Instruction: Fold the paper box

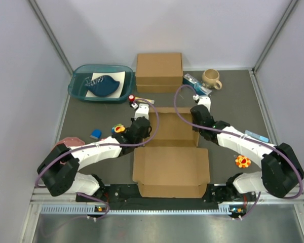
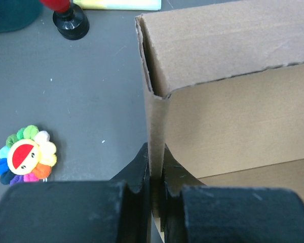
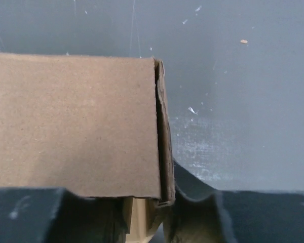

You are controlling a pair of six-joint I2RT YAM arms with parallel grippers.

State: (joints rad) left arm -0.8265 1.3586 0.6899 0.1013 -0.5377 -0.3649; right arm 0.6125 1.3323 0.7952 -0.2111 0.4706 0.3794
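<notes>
1. Brown corrugated card: the paper box [image 1: 171, 164] sits mid-table. Its tray half is raised toward 12 o'clock, and the big lid panel lies flat toward 6 o'clock, near the arm bases.
2. Left gripper [image 2: 155, 174]: jaws nearly together, pinching the tray's 9 o'clock side wall edge-on with a pad on each face. My read is that the clamp holds that wall upright so it cannot spring back flat.
3. Right gripper [image 3: 157, 200]: jaws narrow, set around the 3 o'clock wall, where the card is doubled over on itself. The outer pad touches the fold and it appears pinched – likely pressing the layers together so the crease takes.
4. Both walls are held at once, mirror fashion. This squares the tray and stops it from skating on the dark table [image 1: 233, 101].
5. The far wall stands upright and meets the left wall at a corner, seen from the left wrist.
6. Judgement: tray sides are formed or nearly so – the lid is not yet brought over.
7. Bystanders: a rainbow flower toy [image 2: 25, 156] lies beside the left wall at 9 o'clock without touching it. A ready-made carton [image 1: 159, 72] sits at 12 o'clock, well apart.
</notes>
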